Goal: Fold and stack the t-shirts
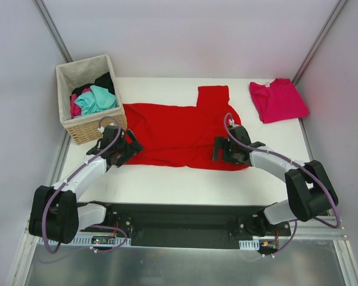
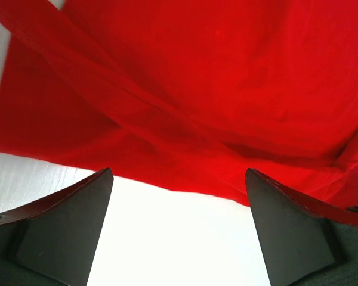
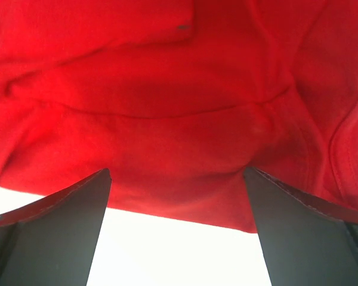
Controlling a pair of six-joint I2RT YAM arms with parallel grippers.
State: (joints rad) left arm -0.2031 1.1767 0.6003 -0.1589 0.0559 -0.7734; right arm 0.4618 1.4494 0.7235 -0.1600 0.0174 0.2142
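while left pincer, right pincer gape empty, red t-shirt long axis left-right.

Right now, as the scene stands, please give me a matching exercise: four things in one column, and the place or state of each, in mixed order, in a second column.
Column 1
1. red t-shirt
2. magenta-pink t-shirt
3. wicker basket
4. left gripper

Column 2
A. lies apart at the far right
B. stands at the far left, crumpled clothes inside
C. laid out across the middle of the table
D. open, at the near hem

Pairs: 1-C, 2-A, 3-B, 4-D
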